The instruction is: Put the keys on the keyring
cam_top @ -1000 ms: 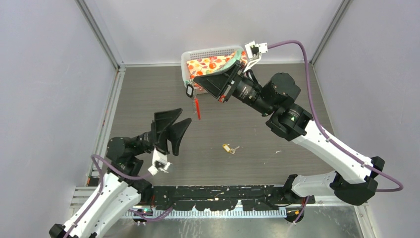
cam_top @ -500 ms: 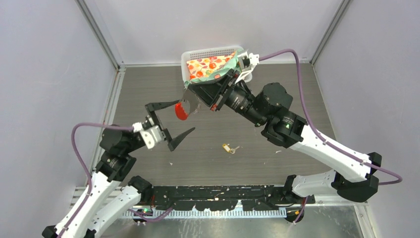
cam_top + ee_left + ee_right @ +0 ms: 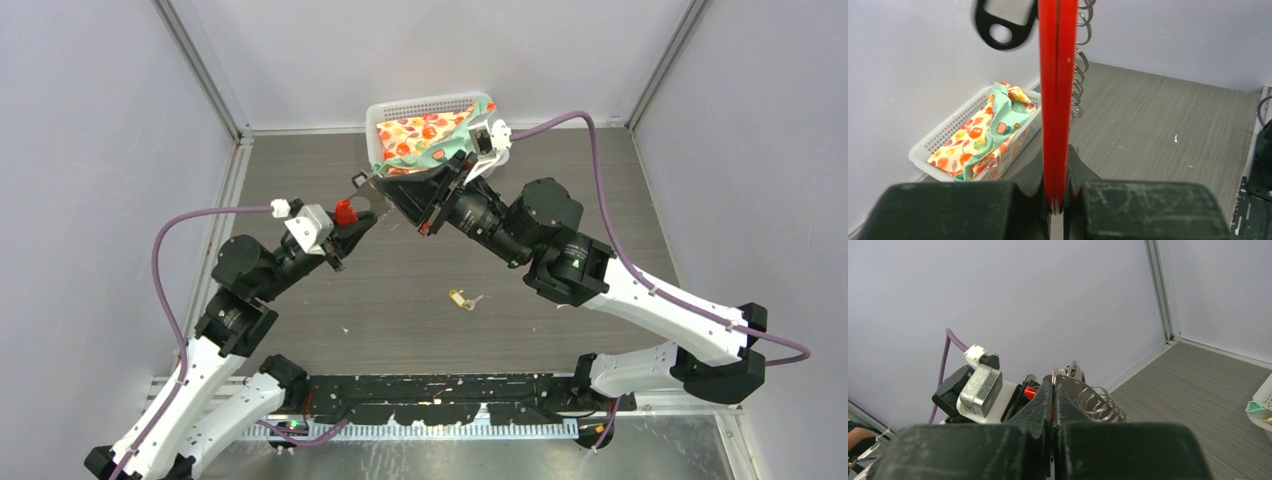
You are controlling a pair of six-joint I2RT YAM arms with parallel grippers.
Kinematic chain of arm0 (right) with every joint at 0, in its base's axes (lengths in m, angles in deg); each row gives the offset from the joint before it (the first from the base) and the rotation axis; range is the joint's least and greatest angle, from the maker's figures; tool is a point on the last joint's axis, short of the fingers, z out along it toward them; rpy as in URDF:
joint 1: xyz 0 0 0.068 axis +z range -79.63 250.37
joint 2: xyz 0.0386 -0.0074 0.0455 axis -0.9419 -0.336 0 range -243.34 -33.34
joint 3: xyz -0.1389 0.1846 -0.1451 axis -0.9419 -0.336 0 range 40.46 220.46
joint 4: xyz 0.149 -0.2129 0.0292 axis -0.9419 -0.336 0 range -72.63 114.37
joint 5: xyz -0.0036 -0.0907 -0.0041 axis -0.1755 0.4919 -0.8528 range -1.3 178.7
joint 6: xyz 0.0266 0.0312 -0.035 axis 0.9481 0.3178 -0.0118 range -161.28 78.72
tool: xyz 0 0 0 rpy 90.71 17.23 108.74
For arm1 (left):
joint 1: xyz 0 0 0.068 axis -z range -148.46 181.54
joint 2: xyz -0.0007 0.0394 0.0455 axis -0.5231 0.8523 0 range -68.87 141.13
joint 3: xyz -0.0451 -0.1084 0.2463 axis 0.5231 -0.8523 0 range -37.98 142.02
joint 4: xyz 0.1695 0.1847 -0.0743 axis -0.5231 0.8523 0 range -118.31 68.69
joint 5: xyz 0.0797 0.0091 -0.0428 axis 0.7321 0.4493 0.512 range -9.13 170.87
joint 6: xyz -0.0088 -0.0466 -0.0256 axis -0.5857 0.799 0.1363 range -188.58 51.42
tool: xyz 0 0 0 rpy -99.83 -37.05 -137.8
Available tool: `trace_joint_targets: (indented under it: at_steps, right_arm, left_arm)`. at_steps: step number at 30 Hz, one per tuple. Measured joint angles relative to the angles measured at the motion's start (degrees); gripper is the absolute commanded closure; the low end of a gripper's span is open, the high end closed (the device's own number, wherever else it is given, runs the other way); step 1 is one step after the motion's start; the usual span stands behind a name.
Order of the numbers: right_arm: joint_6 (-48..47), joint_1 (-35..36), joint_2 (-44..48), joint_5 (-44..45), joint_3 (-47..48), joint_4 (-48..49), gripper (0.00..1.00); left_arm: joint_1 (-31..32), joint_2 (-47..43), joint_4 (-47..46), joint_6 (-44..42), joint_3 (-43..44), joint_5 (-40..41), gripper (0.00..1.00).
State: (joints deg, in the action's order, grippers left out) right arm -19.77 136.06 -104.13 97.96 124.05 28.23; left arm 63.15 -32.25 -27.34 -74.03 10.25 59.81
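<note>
So here's what you've got: both arms meet up in the air over the far-left part of the desk point(image 3: 400, 325), and both have a grip on the same thing. Your left hand point(image 3: 349, 228) is clamped down on the red tag point(image 3: 1056, 90), which stands upright between its fingers in the left wrist view, squeezed edge-on. The keyring point(image 3: 1079, 75) itself runs up behind the tag as a stack of small silver loops. Your right hand point(image 3: 1052, 390) is closed on the metal part of that keyring, with the loops fanning out just beside its fingertips in the right wrist view. So the keyring is off the desk, held between the two hands, tag end on the left and loop end on the right. The black key point(image 3: 1004, 20) tag is up there too, just beside the top of the red tag (whether it's actually threaded on a loop, you can't tell from these angles). The yellow key point(image 3: 459, 298) tag lies flat on the desk, well apart from both hands, roughly mid-desk in front of the right arm, with its little silver key point(image 3: 477, 298) touching it on the right. At the far edge sits a white basket point(image 3: 420, 104) with a floral cloth point(image 3: 425, 133) bunched inside, just behind the right hand.
</note>
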Motion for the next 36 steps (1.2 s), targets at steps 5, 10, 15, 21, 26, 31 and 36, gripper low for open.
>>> trace_joint_targets:
  at_steps: [5, 10, 15, 21, 26, 31, 36]
  right_arm:
    - [-1.68, 0.09, -0.15, -1.22, 0.96, -1.53, 0.45]
    - [-4.42, -1.03, -2.82, -3.74, 9.33, -12.66, 0.0]
    - [-5.03, -5.31, 2.8, -4.9, 4.11, -15.32, 0.0]
    - [-2.23, -11.37, 15.04, -12.61, -10.43, -10.1, 0.0]
    - [0.42, -13.07, 14.4, -20.96, -11.37, -1.97, 0.08]
    - [4.0, -15.96, 7.78, -29.05, -6.71, 2.62, 0.26]
    - [8.09, -18.43, 2.71, -34.4, -3.45, 5.18, 0.38]
  left_arm:
    - [0.0, 0.26, 0.72, 3.67, 0.46, -1.6, 1.0]
    - [0.0, 2.95, -1.7, 9.97, 2.89, -3.48, 1.0]
    - [-0.02, 7.26, -5.64, 17.75, 9.31, -3.5, 1.0]
    - [-0.02, 10.27, -6.25, 25.33, 17.42, -5.27, 1.0]
    - [-0.02, 11.34, -4.85, 30.51, 20.11, -7.93, 1.0]
    - [-0.02, 12.39, -2.69, 33.53, 20.13, -11.3, 1.0]
    - [-0.02, 12.61, -2.38, 34.88, 20.11, -13.68, 1.0]
